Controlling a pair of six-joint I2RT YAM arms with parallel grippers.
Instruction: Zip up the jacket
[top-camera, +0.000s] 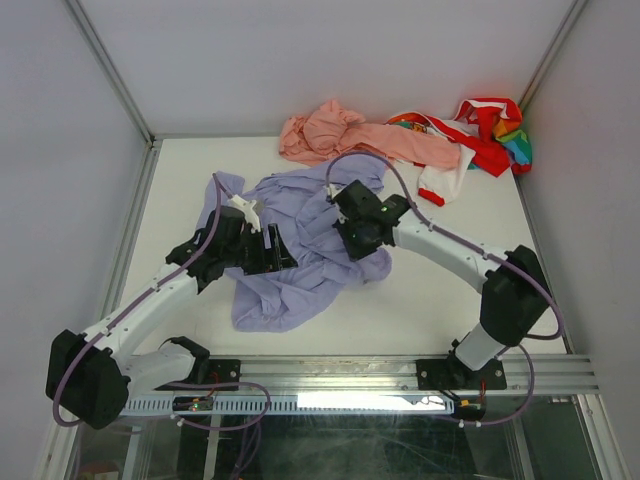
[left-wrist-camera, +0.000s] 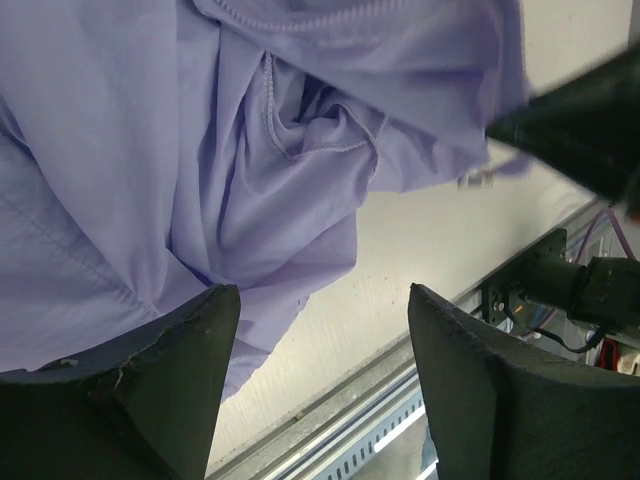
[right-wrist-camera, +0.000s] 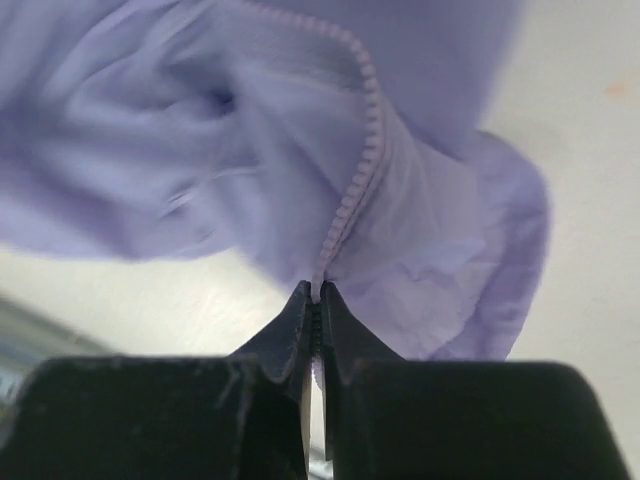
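The lavender soft-fabric jacket (top-camera: 290, 290) is lying crumpled in the middle of the white table (top-camera: 450, 290). It is bunched and folded over itself, so I cannot make out its front opening from above. Close up, a row of lavender zipper teeth (right-wrist-camera: 365, 140) is running down one raised fold. The right gripper (right-wrist-camera: 315, 295) is pinching that fold where the teeth run out of sight, its two black fingers pressed together with only the fabric edge between them. I cannot tell whether the slider is in there. The left gripper (left-wrist-camera: 322, 305) is hovering over the jacket's left part with its fingers spread wide and nothing between them, and fabric is hanging just beyond them.

To my eye the arms are working at finding and laying out the zipper, early in the job. Doing this well means the right gripper holding the toothed edge firmly and drawing it taut without yanking, so the thin cloth is not slipping out. The left one should be closing on the matching edge or the hem, giving tension against that pull.

Farther back, a salmon-pink crumpled garment (top-camera: 340, 135) and a red-white multicoloured garment (top-camera: 480, 135) are lying near the rear edge, the pink one just beside the jacket's far side. Both are best left undisturbed.
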